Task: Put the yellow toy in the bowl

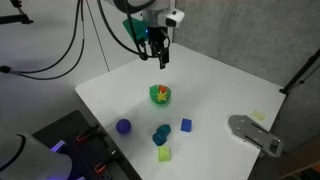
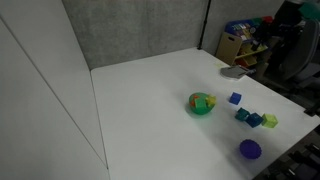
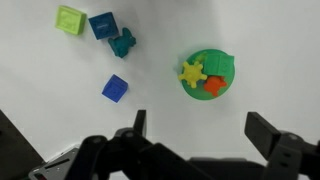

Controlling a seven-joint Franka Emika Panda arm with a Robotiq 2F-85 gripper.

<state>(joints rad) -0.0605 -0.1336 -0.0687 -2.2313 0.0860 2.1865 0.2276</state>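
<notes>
Readable txt: none.
Nothing legible in my wrist cam or either ext. view; the brown box of colourful clutter (image 2: pixel 238 47) in the bkgd is too blurry & small to read.

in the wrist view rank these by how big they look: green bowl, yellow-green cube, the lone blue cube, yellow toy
1. bowl, clearly largest
2. yellow-green cube, then blue cube: it looks a bit smaller
3. yellow toy, smallest, lying inside the bowl
</notes>
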